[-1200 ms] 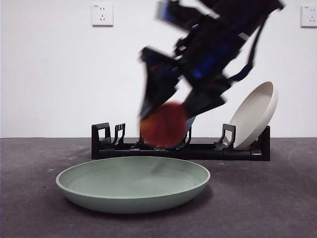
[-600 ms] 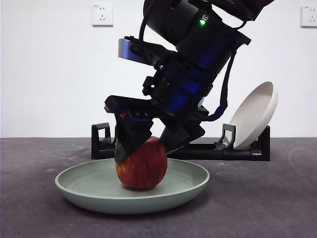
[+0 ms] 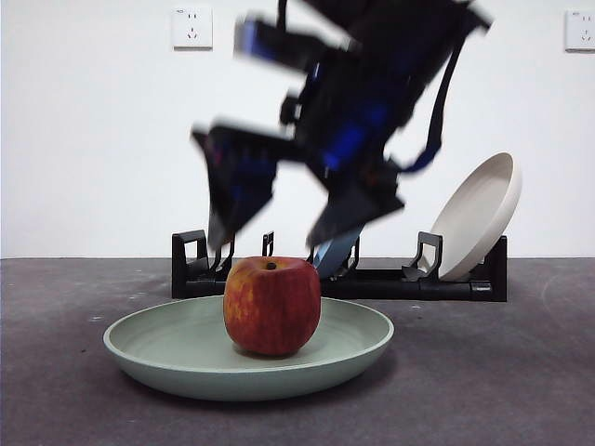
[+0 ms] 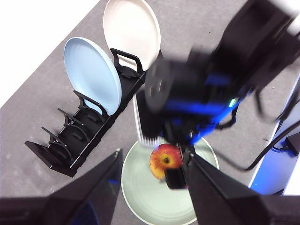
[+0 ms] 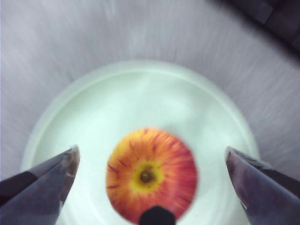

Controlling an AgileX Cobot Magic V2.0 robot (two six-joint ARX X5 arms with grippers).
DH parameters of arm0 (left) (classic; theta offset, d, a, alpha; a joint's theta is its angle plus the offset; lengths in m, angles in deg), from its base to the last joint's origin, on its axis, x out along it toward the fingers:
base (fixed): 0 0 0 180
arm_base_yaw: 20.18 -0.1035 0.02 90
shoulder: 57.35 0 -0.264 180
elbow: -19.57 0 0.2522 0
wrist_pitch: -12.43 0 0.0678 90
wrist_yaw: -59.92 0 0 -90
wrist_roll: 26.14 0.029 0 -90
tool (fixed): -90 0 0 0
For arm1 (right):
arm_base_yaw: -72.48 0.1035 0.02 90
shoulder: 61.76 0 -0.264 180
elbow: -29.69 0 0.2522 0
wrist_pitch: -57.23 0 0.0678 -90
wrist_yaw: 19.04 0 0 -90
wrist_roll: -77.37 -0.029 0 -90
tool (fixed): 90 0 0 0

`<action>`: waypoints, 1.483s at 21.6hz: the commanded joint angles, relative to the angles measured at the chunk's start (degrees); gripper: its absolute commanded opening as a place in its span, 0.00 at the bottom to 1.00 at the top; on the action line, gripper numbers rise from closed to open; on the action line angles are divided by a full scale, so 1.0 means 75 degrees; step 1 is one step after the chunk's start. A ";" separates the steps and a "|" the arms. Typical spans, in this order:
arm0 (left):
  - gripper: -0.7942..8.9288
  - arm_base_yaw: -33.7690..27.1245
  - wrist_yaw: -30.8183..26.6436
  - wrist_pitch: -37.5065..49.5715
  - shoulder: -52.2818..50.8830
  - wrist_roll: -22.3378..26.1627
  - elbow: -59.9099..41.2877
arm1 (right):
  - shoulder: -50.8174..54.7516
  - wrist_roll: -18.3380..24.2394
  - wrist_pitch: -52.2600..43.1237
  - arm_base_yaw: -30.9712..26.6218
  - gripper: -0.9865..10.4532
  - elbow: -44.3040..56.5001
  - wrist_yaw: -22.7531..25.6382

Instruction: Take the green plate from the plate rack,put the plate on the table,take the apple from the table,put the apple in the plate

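Observation:
The red apple [image 3: 271, 307] stands upright in the middle of the green plate [image 3: 139, 358], which lies flat on the dark grey table [image 3: 521, 372]. My right gripper [image 3: 270, 234] is blurred with motion just above the apple, its jaws open and clear of it. The right wrist view shows the apple [image 5: 151, 176] in the plate [image 5: 140, 103] between the spread jaws of that gripper [image 5: 151, 154]. My left gripper [image 4: 152, 154] is open and empty high above, looking down on the apple [image 4: 165, 159], the plate [image 4: 145, 197] and the black plate rack [image 4: 75, 145].
The plate rack [image 3: 195, 269] stands behind the green plate. A beige plate [image 3: 479, 214] leans at its right end, and a blue plate [image 4: 91, 75] stands in a middle slot, mostly hidden in the front view. Cables lie at the table's side [image 4: 276, 140].
The right gripper lowered the apple into the green plate, opened its jaws and is now rising away. The apple stays standing in the plate.

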 commanded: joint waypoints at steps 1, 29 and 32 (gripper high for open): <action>0.31 -0.0020 0.0006 0.0015 -0.0006 -0.0082 -0.0012 | 0.0583 -0.0015 0.0530 0.0023 0.59 0.0050 0.0020; 0.07 -0.0015 0.1233 -0.1011 -0.0006 -0.0251 -0.0012 | 0.5928 -0.0871 0.6411 0.0032 0.09 0.0050 -0.1405; 0.08 -0.0015 0.1180 -0.1014 -0.0006 -0.0251 -0.0012 | 0.5931 -0.0868 0.6408 0.0029 0.09 0.0050 -0.1408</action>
